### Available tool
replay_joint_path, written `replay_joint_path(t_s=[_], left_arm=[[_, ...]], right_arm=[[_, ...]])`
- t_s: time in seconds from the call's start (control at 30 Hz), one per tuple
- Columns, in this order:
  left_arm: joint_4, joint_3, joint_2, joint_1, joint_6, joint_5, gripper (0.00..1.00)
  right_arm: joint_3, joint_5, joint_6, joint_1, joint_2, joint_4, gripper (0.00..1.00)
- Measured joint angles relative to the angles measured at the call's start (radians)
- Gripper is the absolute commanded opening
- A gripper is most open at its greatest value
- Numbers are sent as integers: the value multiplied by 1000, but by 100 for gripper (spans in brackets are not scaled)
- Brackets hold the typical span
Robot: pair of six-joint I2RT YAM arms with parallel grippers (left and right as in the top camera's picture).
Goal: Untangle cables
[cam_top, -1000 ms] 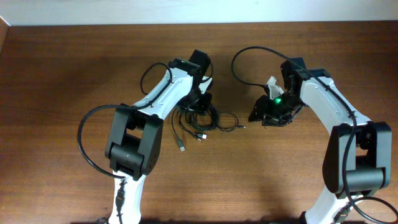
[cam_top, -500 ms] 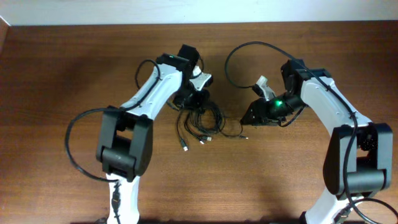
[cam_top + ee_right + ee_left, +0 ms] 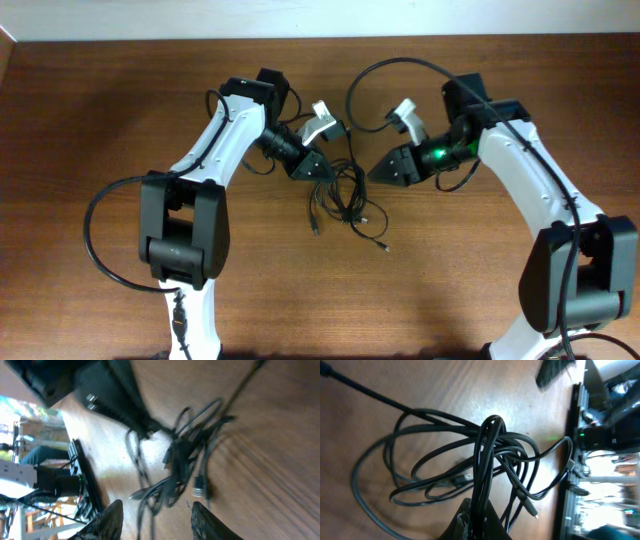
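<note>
The cables [image 3: 347, 198] are a tangle of thin black cords on the brown table, with plug ends trailing at the front [image 3: 316, 231] and front right [image 3: 385, 247]. My left gripper [image 3: 312, 166] is shut on several strands at the tangle's upper left. In the left wrist view the gripper [image 3: 478, 512] pinches a bunch of strands, and the loops of the cables [image 3: 470, 457] spread out beyond it. My right gripper [image 3: 383, 171] is open and empty just right of the tangle. In the right wrist view its fingers [image 3: 156, 506] straddle the near loops of the cables [image 3: 182, 457].
Thicker black wires of the arms arc behind the right gripper [image 3: 365, 85] and round the left base [image 3: 100, 225]. The table's far edge meets a white wall [image 3: 320, 15]. The left arm's wrist [image 3: 107, 395] shows in the right wrist view.
The left arm has risen and turned its wrist, keeping its hold on the cables. The right gripper has moved left and back toward the tangle. The loose plug ends have shifted right.
</note>
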Motion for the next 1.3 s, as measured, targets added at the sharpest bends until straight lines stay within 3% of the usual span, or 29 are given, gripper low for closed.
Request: replay_joint_path(t_s=[0.17, 0.53, 0.67, 0.77, 0.93, 1.3], left_arm=[[60, 0, 0, 30, 55, 7, 0], [62, 0, 0, 34, 62, 75, 0], [62, 0, 0, 34, 62, 83, 0], [63, 0, 0, 34, 61, 86, 0], [66, 0, 0, 34, 61, 92, 0], [66, 0, 0, 34, 53, 98, 0]], right_arm=[[0, 24, 91, 78, 0, 7, 36], [0, 467, 283, 214, 0, 192, 37], [0, 468, 303, 214, 0, 238, 37], [25, 455, 314, 212, -2, 128, 36], [99, 454, 321, 207, -53, 111, 41], [99, 541, 391, 207, 1, 107, 38]])
